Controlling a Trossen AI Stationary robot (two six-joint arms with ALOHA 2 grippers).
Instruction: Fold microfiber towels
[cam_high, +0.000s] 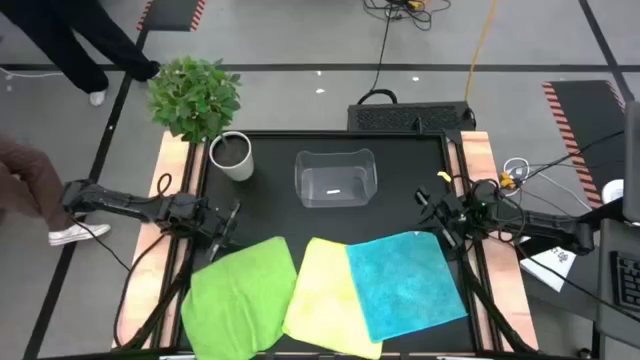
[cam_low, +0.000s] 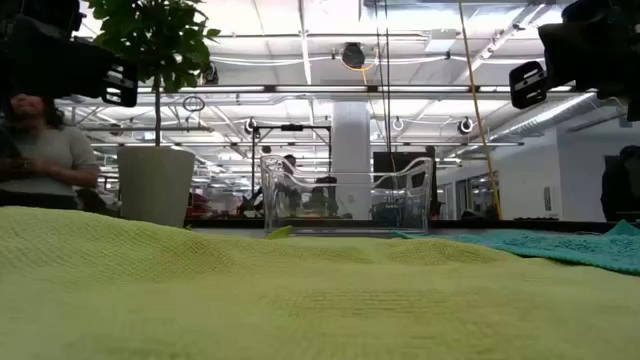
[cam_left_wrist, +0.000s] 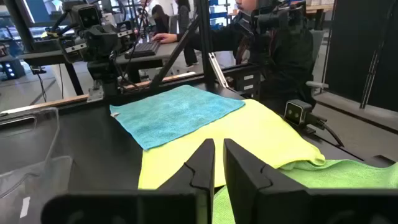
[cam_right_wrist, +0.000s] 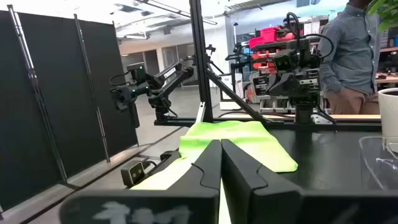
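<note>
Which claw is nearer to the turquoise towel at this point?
Right. The right claw hovers just off the turquoise towel at its far corner; the left claw sits across the table, beyond the bright green towel.

Turquoise towel (cam_left_wrist: 177, 113) — apparently overlapping yellow towel (cam_left_wrist: 249, 140)

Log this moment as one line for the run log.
left gripper: shut, empty, above green towel | right gripper: shut, empty, above blue towel | yellow towel: flat, unfolded | bin: empty
</note>
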